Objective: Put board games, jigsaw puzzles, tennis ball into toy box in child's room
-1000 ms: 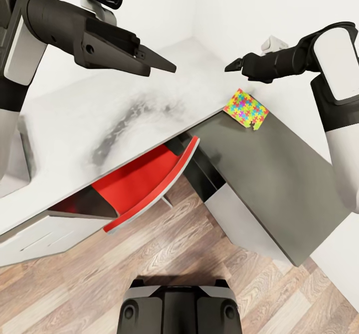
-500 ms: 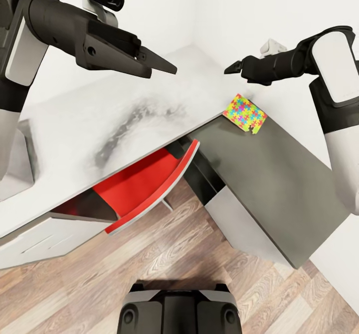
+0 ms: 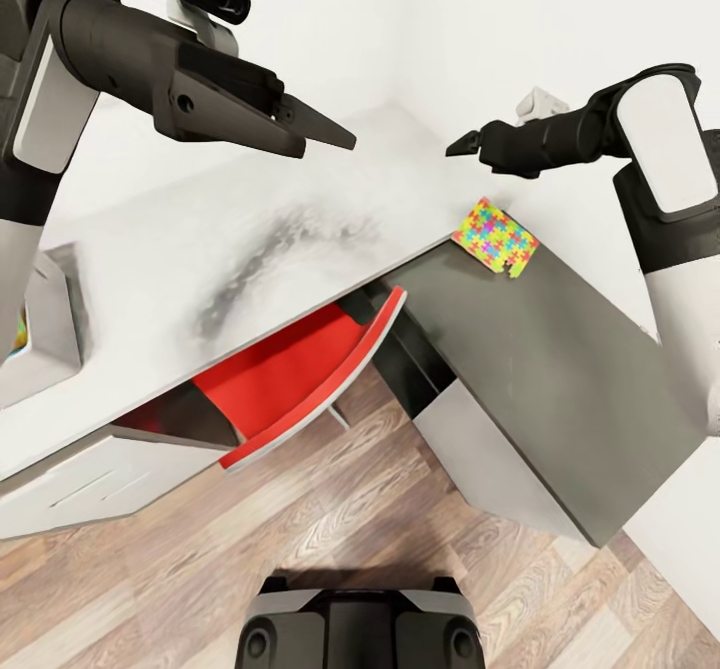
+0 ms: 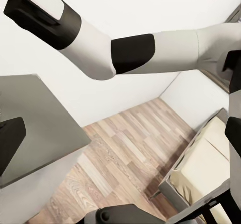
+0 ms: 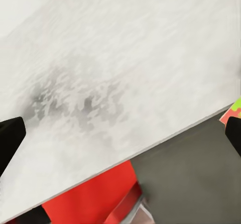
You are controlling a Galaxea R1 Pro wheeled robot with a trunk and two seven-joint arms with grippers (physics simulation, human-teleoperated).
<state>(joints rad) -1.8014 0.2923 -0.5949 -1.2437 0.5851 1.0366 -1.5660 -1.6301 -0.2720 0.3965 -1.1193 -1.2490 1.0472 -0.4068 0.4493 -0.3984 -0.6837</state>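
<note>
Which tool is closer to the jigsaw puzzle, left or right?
The right tool: it hovers just above the jigsaw puzzle at the table corner. The left tool is farther off across the table.

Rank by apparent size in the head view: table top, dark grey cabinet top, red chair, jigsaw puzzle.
1. table top, largest.
2. dark grey cabinet top.
3. red chair, partly hidden under the table, so its true extent is unsure.
4. jigsaw puzzle, smallest, lying at the table edge over the cabinet.
</note>
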